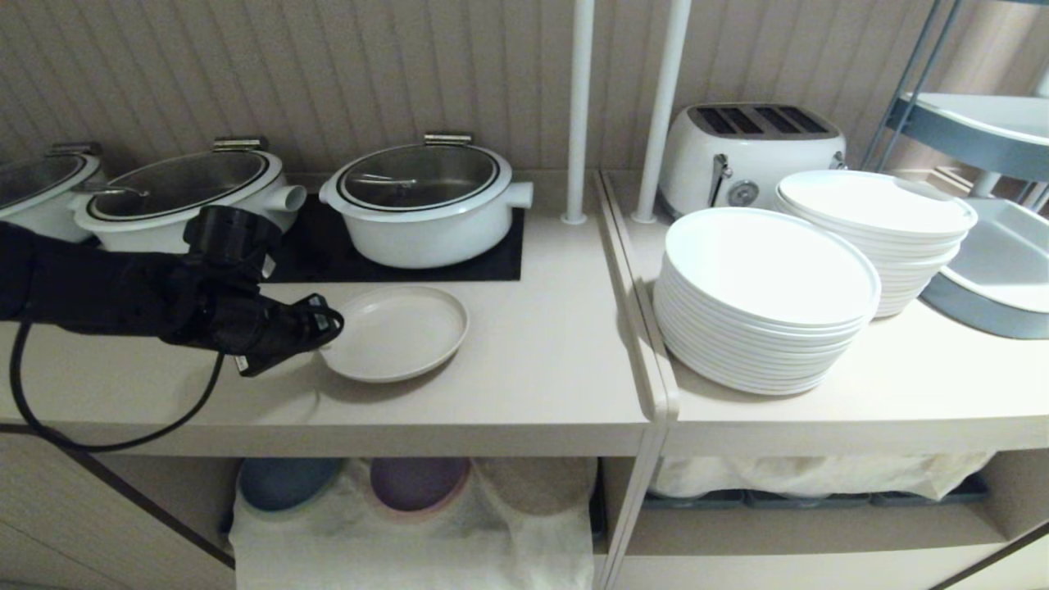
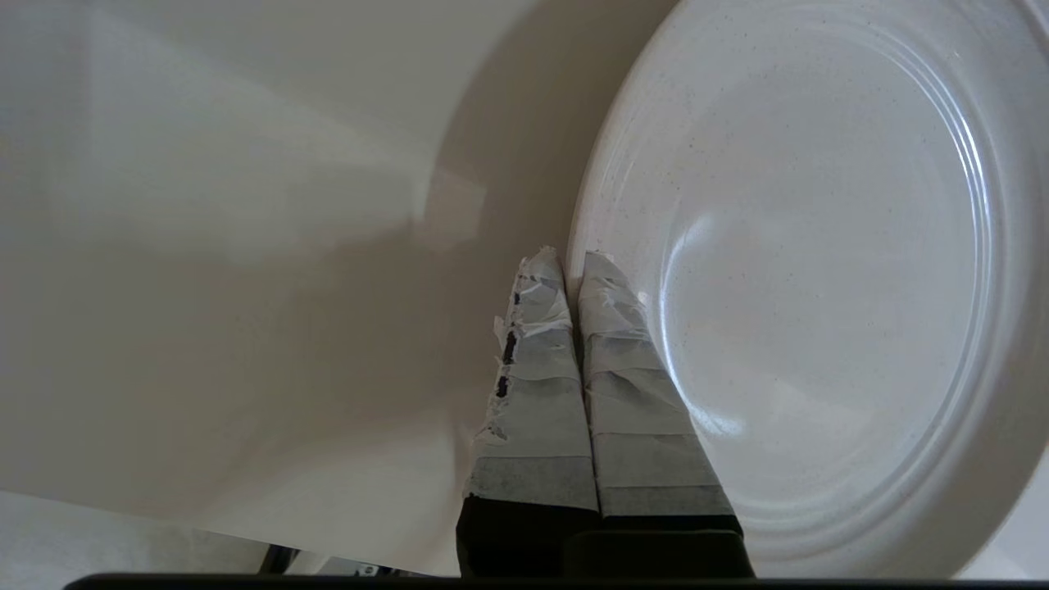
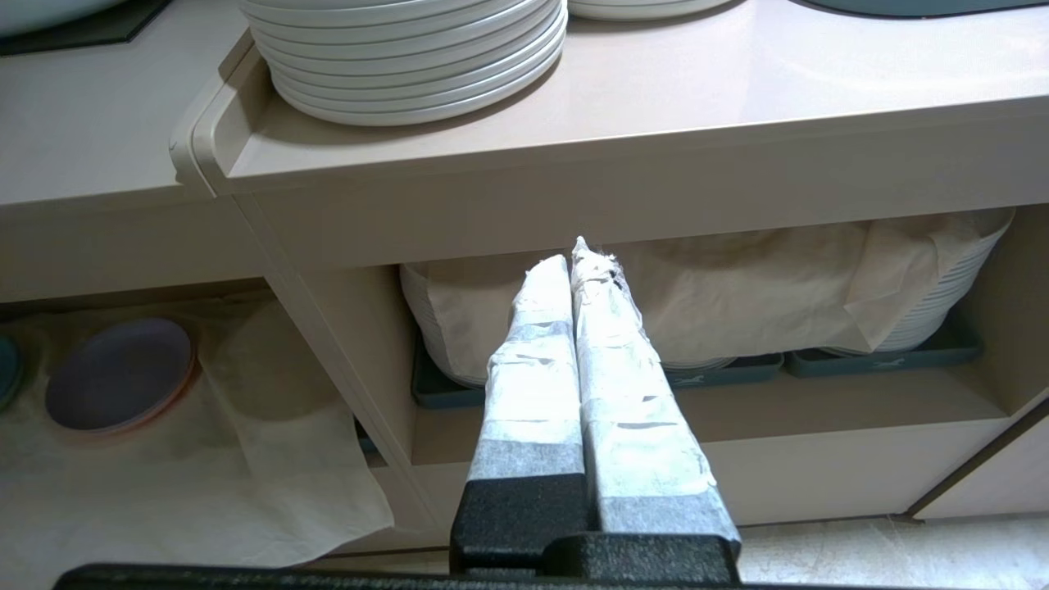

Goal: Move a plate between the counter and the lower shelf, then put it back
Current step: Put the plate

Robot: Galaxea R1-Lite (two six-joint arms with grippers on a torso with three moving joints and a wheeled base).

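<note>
The small cream plate [image 1: 397, 332] is at the front of the beige counter [image 1: 533, 369], just before the black hob panel. My left gripper [image 1: 332, 321] reaches in from the left and is shut on the plate's near-left rim. In the left wrist view the plate [image 2: 819, 270] fills one side, and the left gripper [image 2: 569, 260] has one taped finger inside the rim and one outside. I cannot tell whether the plate rests on the counter. The right gripper [image 3: 574, 254] hangs shut and empty, low before the cabinet. The lower shelf [image 1: 410, 533] with its white cloth lies below.
White lidded pots [image 1: 426, 205] stand on the hob behind the plate. On the adjoining worktop are two stacks of white plates [image 1: 766, 295] and a toaster [image 1: 750, 143]. A blue plate [image 1: 287, 482] and a purple plate [image 1: 418, 482] lie on the cloth in the lower shelf.
</note>
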